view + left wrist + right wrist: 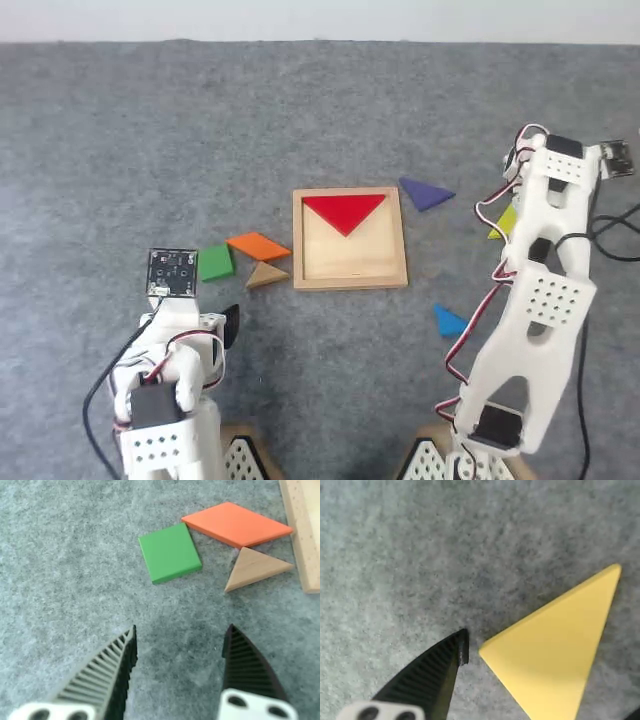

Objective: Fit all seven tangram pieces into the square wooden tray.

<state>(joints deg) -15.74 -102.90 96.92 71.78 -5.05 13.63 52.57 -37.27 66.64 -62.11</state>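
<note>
The square wooden tray (398, 262) lies mid-table with a red triangle (345, 211) in its far half. Left of it are a green square (215, 262), an orange parallelogram (258, 245) and a plain wood triangle (265, 274). My left gripper (180, 645) hovers open short of the green square (170, 552), nothing between its fingers. My right gripper (550, 680) is open low over a yellow triangle (555, 650), one finger (447, 667) beside its edge. The yellow triangle (503, 222) is partly hidden under the right arm (545, 260).
A purple triangle (425, 192) lies off the tray's far right corner and a blue triangle (449, 320) on the grey felt nearer the right arm's base. The tray's edge (305, 535) sits close to the orange parallelogram (235, 524) and wood triangle (255, 567).
</note>
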